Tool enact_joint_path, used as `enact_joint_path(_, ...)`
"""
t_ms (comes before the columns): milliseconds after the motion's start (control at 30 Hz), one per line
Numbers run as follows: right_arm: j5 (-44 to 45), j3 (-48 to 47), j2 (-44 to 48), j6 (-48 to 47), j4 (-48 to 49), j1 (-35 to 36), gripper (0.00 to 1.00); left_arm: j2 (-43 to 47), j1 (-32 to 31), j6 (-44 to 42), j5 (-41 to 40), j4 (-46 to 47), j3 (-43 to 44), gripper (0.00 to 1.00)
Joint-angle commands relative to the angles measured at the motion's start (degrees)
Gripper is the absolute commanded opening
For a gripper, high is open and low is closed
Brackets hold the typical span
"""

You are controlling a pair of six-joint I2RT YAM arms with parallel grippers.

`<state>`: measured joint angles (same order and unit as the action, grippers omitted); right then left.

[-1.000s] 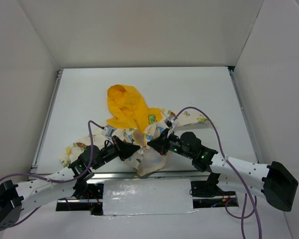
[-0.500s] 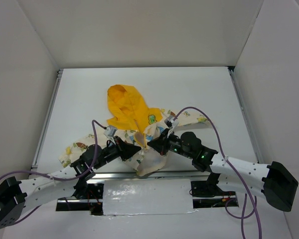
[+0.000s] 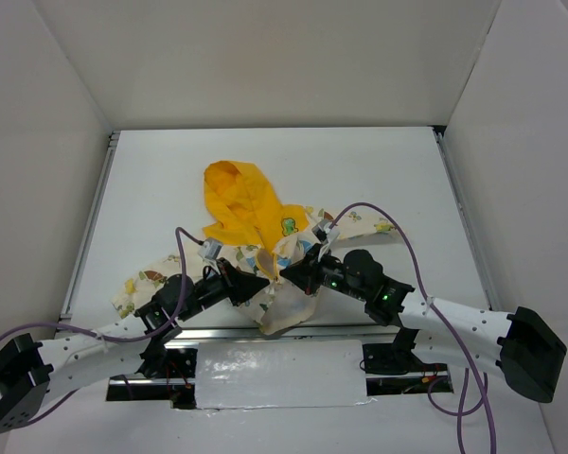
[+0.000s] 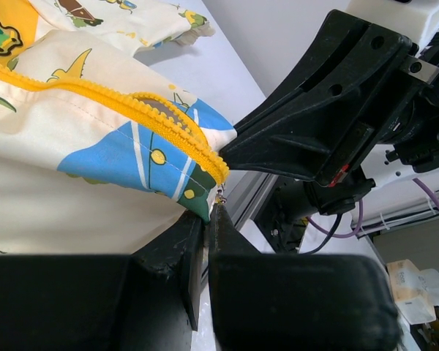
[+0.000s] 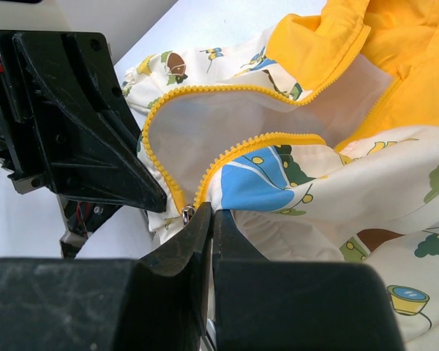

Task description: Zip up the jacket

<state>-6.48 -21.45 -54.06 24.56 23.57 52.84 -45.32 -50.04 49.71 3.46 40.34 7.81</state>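
Observation:
The jacket (image 3: 251, 222) lies near the table's front edge, yellow hood toward the back, dinosaur-print body bunched between the arms. My left gripper (image 3: 261, 283) is shut on the jacket's bottom corner beside the yellow zipper (image 4: 117, 106). My right gripper (image 3: 289, 276) is shut on the other front edge at the zipper's lower end (image 5: 205, 186), next to the small metal slider (image 5: 185, 214). The two grippers face each other, tips almost touching. The zipper is open, its two sides parted, in the right wrist view.
The metal rail (image 3: 341, 331) of the table's front edge runs just under the jacket's hanging hem. White walls enclose the table on three sides. A purple cable (image 3: 398, 236) loops above the right arm.
The left arm has shifted slightly; its gripper stays on the jacket corner. The right gripper and the jacket have barely moved.

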Motion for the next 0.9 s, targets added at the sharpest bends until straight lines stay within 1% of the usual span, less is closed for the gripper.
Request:
enact_joint_path(0,-0.3,-2.4,0.4,-1.0,3.1,-0.5,0.0,-0.5,0.2,0.2,1.6,5.4,0.9,0.0)
enact_joint_path(367,-3.9,-3.2,0.0,-1.4,3.1,-1.7,0.0,-3.4,0.1,-0.1,4.2,7.7,0.3,0.0)
enact_joint_path(600,-7.8,-5.5,-0.9,-3.0,-0.1,-2.4,0.0,-4.8,0.1,-3.0,10.4,7.6,1.5,0.0)
enact_joint_path(733,-8.6,-7.9,-0.6,-4.3,-2.7,-3.1,0.0,-6.4,0.1,-5.2,17.0,8.1,2.4,0.0)
enact_joint_path(867,-11.6,-9.0,-1.1,-3.8,-3.2,-4.1,0.0,-8.8,0.3,-6.3,18.1,7.6,3.2,0.0)
